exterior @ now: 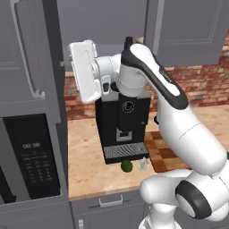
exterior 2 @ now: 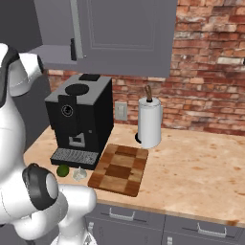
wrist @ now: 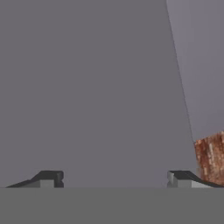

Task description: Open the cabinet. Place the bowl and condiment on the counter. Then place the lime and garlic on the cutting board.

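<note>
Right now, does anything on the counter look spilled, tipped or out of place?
Nothing stands out. The lime and garlic lie on the counter beside the cutting board, not on it; the paper-towel roll stands upright.

The grey wall cabinet [exterior 2: 125, 36] hangs above the counter [exterior 2: 191, 167], its door with the long bar handle swung partly open. On the beige speckled counter, the dark-green lime [exterior 2: 62, 170] and the whitish garlic [exterior 2: 79, 174] lie just beside each other near the front edge, left of the checkered wooden cutting board [exterior 2: 119, 169], which lies flat.
</note>
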{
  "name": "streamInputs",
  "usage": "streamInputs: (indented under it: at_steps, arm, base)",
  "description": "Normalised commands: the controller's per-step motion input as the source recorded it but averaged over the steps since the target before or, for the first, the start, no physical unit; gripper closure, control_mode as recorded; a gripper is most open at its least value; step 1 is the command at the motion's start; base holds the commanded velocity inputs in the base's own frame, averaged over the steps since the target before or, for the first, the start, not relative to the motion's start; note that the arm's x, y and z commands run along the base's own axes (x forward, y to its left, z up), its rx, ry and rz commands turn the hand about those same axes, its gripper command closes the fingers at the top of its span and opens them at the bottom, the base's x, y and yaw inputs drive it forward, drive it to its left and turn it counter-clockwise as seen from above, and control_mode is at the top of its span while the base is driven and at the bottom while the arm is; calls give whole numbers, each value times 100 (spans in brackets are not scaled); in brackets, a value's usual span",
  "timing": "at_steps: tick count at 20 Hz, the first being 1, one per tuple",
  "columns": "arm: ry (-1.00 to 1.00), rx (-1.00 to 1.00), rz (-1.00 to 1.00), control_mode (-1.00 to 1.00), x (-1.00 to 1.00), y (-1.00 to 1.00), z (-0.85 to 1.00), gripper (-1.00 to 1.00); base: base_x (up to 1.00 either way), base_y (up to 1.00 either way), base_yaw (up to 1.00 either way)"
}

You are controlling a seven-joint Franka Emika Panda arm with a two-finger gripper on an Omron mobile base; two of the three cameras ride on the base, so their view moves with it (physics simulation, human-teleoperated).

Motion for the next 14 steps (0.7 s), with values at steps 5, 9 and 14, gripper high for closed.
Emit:
streamInputs:
  at_steps: [5,9,14]
  arm:
    - [-6,-2,-1,-100,0,-9,16,-100]
    - [-5,0,-6,-100,0,-62,0,-100]
    - [-7,0,-3,-100,-9,-78,0,-100]
  base:
    - [0,0,0]
    - [0,0,0]
    - [0,0,0]
